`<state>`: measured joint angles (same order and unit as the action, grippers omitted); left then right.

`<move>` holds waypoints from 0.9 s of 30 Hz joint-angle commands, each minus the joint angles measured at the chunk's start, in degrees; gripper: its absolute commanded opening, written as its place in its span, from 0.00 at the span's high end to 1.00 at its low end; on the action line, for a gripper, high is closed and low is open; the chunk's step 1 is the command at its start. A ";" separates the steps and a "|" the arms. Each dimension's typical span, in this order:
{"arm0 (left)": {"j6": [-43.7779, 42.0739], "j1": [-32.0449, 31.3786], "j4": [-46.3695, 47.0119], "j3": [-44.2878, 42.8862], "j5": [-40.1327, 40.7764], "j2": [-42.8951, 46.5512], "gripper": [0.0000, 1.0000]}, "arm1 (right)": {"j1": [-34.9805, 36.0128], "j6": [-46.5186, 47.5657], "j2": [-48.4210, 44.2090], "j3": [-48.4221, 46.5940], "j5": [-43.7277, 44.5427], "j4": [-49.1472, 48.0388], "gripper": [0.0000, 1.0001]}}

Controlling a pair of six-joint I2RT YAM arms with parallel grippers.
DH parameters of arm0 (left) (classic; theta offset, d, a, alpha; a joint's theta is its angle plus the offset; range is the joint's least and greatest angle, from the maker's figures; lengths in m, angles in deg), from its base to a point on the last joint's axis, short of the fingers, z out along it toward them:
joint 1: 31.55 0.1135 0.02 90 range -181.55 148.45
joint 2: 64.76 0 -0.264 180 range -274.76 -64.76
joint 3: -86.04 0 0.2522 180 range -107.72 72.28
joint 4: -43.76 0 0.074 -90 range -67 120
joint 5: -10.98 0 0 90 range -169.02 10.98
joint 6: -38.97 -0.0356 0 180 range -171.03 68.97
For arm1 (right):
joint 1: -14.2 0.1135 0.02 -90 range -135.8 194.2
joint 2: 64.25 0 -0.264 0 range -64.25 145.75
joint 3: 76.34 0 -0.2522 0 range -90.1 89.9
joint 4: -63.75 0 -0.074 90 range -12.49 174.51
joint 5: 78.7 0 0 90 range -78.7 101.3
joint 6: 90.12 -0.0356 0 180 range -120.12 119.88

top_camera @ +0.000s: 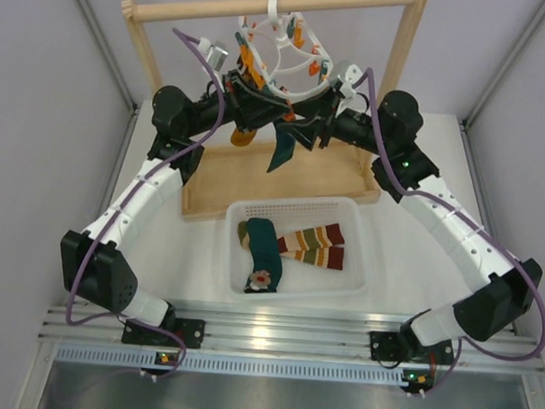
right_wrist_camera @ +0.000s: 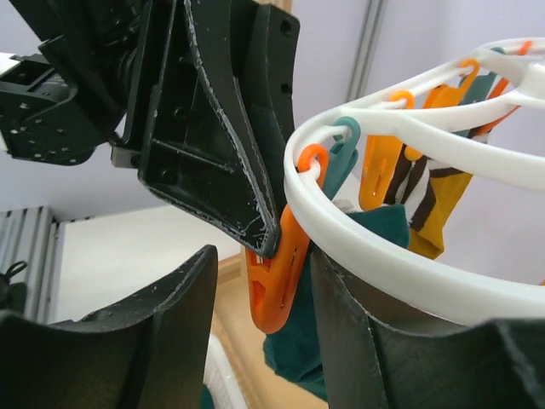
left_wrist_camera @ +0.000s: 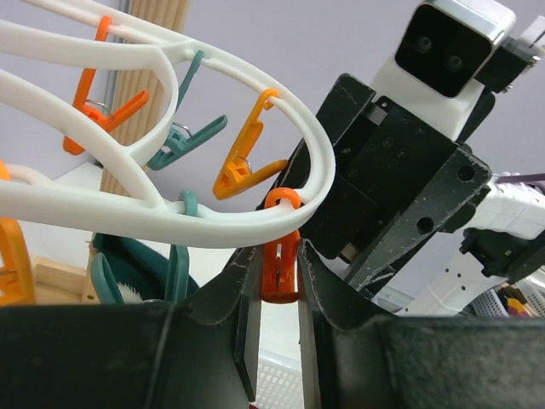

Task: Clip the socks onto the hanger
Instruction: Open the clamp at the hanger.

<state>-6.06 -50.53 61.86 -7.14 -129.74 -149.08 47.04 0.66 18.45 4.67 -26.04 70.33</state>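
Roughly half done: teal sock (top_camera: 281, 151) and striped sock (right_wrist_camera: 417, 192) hang from ring hanger (top_camera: 280, 42) upper centre, spare teal sock (top_camera: 265, 251) and spare striped sock (top_camera: 315, 245) in basket (top_camera: 296, 206); left gripper (left_wrist_camera: 277, 264) pinched onto orange clip (left_wrist_camera: 279, 285), right gripper (right_wrist_camera: 262, 256) jaws apart, empty.

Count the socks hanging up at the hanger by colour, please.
Teal sock: 1
Striped sock: 1
Total at the hanger: 2
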 commanded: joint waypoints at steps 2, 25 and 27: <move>4.16 0.97 10.86 -0.03 -2.98 -0.59 0.91 | -0.76 -3.24 2.02 -4.50 -5.72 0.94 0.55; -3.57 0.53 -12.50 -0.03 14.50 7.32 0.46 | 1.34 3.87 -0.95 1.56 12.45 -3.36 1.00; -3.49 0.00 -13.40 -0.21 15.47 7.49 0.45 | 2.58 5.20 -1.31 2.43 13.78 -3.89 1.00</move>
<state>-7.35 -49.79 51.56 -6.85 -118.09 -143.72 47.92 2.38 19.91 6.77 -17.49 71.55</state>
